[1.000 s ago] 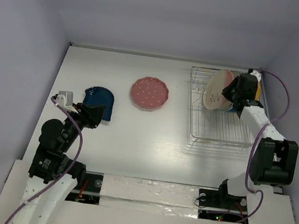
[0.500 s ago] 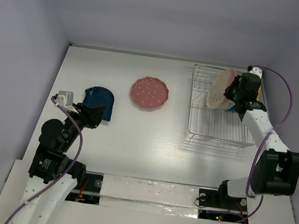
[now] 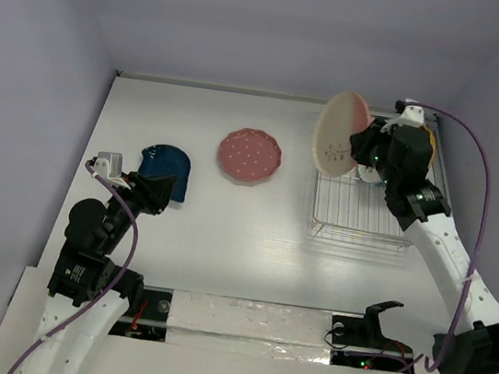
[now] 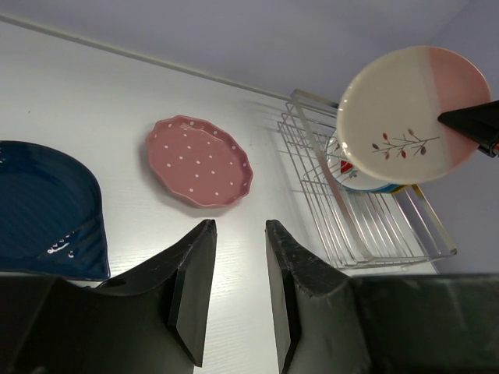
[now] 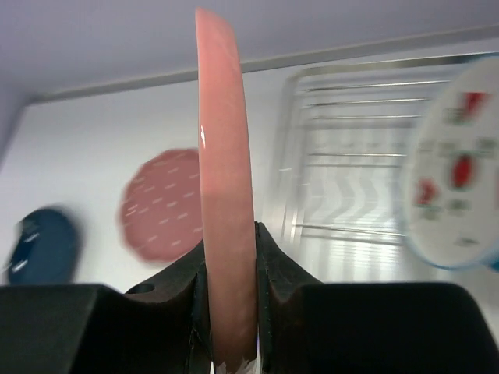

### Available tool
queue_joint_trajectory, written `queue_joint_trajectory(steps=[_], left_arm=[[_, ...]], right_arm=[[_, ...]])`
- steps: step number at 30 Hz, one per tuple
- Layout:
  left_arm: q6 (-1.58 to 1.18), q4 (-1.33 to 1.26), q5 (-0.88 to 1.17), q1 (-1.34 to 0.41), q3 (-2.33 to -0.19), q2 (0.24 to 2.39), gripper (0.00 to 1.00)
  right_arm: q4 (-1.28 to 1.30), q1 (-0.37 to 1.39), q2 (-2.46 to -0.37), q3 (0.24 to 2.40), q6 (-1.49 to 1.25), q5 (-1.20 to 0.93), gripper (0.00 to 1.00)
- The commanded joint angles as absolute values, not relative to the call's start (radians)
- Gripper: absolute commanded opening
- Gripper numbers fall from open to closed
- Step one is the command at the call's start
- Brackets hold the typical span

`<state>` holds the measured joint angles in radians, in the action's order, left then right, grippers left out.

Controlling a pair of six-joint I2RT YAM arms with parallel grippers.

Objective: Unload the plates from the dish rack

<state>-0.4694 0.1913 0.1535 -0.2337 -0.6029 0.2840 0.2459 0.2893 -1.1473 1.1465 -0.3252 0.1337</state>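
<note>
The right gripper [image 3: 364,144] pinches the rim of the cream-and-pink plate [image 3: 342,133] between its two fingers [image 5: 274,282]. The plate is up in the air, over the far left corner of the dish rack [image 3: 356,219], and does not touch the wires. It stands on its edge. Its flat front, the side with the little sprig, looks toward the left side of the table [image 3: 223,239]. In the right wrist view you see only its thin pink edge, going straight up and down from the fingers. In the left wrist view the plate looks round, cream on the left and pink on the right, and the dark gripper tip holds it on the pink side. The sprig lies sideways across the plate. A white plate with red fruit [image 5: 458,187] stands in the rack, to the right of the held plate. A blue-green plate [image 4: 382,188] sits just behind it, but most of it is hidden. The pink dotted plate [image 3: 249,156] lies flat on the table, left of the rack and well apart from it. The dark blue plate [image 3: 167,168] lies flat too, farther left. The left gripper [image 3: 157,195] is right by the near edge of the blue plate, and I cannot tell if they touch. Its fingers [image 4: 193,290] are spread apart and hold nothing.
</note>
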Motion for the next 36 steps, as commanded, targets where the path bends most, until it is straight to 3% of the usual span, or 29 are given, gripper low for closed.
queue_joint_trajectory(steps=[1, 5, 13, 22, 28, 31, 33, 36], left_arm=[[-0.468, 0.141, 0.163, -0.227, -0.621, 0.290, 0.29], [-0.468, 0.140, 0.160, -0.227, -0.621, 0.291, 0.29], [-0.466, 0.140, 0.170, -0.209, -0.620, 0.304, 0.29], [-0.466, 0.135, 0.175, -0.199, -0.618, 0.305, 0.29], [-0.466, 0.135, 0.176, -0.199, -0.618, 0.308, 0.29], [-0.465, 0.135, 0.178, -0.199, -0.618, 0.307, 0.29], [-0.465, 0.135, 0.178, -0.199, -0.618, 0.305, 0.29], [-0.465, 0.135, 0.178, -0.199, -0.620, 0.302, 0.29]], right_arm=[[0.074, 0.382, -1.117, 1.123, -0.396, 0.008, 0.00], [-0.067, 0.477, -1.127, 1.022, -0.518, -0.220, 0.00], [-0.213, 0.741, -1.278, 0.925, -0.621, -0.379, 0.00], [-0.373, 0.833, -1.419, 0.770, -0.727, -0.414, 0.00], [-0.296, 0.833, -1.459, 0.736, -0.684, -0.298, 0.00], [-0.223, 0.833, -1.492, 0.742, -0.660, -0.203, 0.14], [-0.175, 0.833, -1.517, 0.746, -0.644, -0.117, 0.33], [-0.158, 0.833, -1.554, 0.741, -0.637, -0.061, 0.49]])
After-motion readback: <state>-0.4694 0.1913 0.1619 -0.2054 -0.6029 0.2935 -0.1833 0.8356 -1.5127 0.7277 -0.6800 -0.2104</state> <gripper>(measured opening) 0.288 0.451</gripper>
